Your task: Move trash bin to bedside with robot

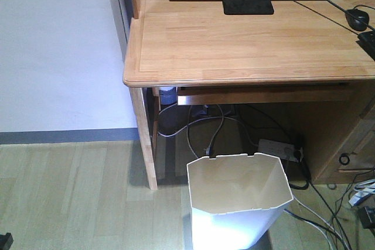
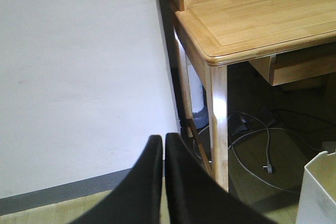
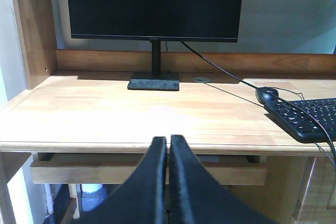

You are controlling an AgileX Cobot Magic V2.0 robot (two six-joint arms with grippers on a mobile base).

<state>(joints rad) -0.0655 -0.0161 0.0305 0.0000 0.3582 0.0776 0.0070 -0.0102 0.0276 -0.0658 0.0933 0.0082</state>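
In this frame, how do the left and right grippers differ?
The left gripper faces the wall and the desk's corner leg; the right gripper faces the monitor across the desk top. The trash bin shows in the left gripper's wrist view, not the right gripper's. Both are shut, holding nothing.

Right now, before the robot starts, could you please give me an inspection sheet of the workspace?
Surface: light wooden floor; wooden desk ahead.
Job's things: white trash bin upright on the floor before the desk, empty inside; bedside not in view.
Clutter: monitor, keyboard and mouse on the desk.
Tools: left tool and right tool both shut, holding nothing.
Cables: loose cables and a power strip under the desk, more beside the bin.
Surroundings: white wall with grey skirting, left.
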